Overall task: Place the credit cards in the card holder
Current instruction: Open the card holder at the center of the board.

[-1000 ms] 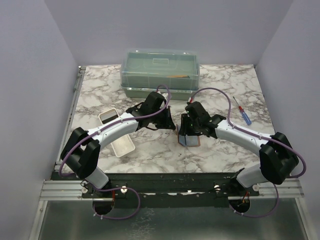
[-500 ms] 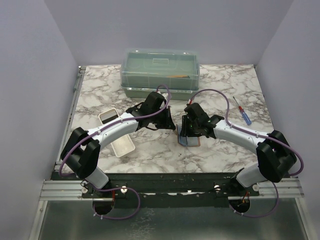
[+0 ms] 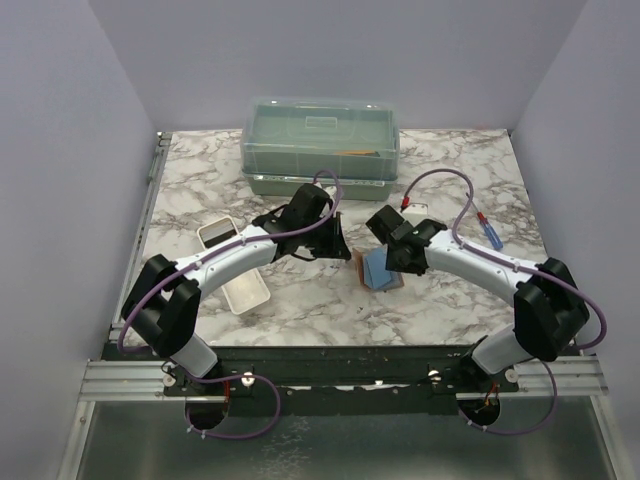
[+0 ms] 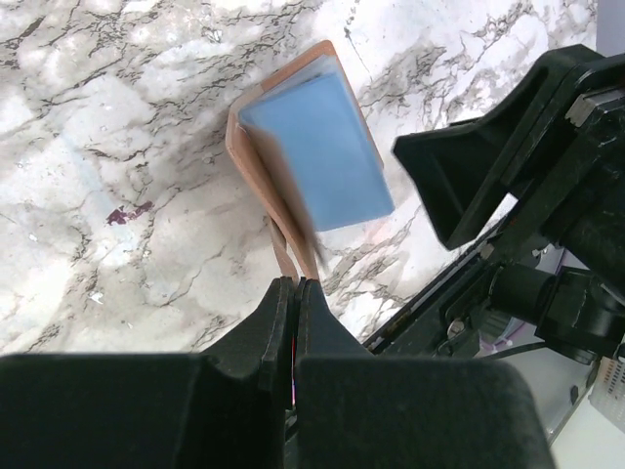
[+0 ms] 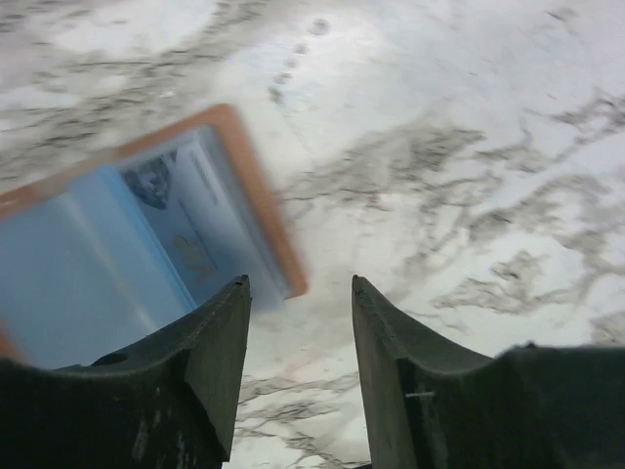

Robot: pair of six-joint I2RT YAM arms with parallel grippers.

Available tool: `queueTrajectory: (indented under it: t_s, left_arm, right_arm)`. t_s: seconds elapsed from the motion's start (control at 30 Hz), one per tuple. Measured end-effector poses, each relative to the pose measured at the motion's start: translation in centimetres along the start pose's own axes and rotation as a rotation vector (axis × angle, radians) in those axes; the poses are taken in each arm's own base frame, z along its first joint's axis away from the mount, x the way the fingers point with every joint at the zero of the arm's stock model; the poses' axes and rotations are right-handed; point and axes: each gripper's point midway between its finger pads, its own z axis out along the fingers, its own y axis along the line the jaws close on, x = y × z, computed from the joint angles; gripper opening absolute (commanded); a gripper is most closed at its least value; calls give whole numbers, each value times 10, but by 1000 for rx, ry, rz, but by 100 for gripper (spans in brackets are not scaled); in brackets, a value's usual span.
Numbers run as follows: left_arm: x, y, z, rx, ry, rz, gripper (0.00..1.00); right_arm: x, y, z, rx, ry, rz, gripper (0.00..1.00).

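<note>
On the marble surface (image 3: 320, 300), between both arms, the card holder (image 3: 381, 270) lies open, bluish inside up. Closed tight, the left claw (image 4: 296, 283) pinches the holder's brown tab. Just over the holder's edge hangs the right claw (image 5: 298, 285), jaws apart, empty. A blurred printed credit card (image 5: 186, 220) sits in a pocket.

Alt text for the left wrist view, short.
The left gripper, shut, pinches a brown flap of the open card holder, its blue inside facing the camera, marble table behind. The right arm's black body fills the right side.
</note>
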Motion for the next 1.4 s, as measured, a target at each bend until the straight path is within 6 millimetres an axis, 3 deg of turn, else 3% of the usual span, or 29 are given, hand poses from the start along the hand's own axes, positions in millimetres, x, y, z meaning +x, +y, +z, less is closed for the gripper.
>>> queueTrajectory:
  t_s: [0.1, 0.2, 0.37, 0.53, 0.73, 0.93, 1.4]
  left_arm:
    - [0, 0, 0, -1, -1, 0, 0]
    - [0, 1, 0, -2, -1, 2, 0]
    - [0, 1, 0, -2, -1, 4, 0]
    - [0, 4, 2, -12, 1, 8, 0]
    - [8, 22, 10, -66, 14, 11, 0]
    - [19, 39, 18, -119, 39, 5, 0]
    - [20, 41, 19, -126, 43, 9, 0]
  right_arm:
    - [7, -24, 2, 84, -1, -11, 60]
    - [13, -29, -2, 42, -7, -28, 61]
    - [9, -1, -9, -147, -33, -34, 62]
    - [12, 24, -2, -322, 1, 0, 73]
    - [20, 25, 10, -448, 52, 62, 73]
    - [11, 31, 9, -517, 44, 83, 73]
    - [20, 36, 23, -516, 87, 75, 77]
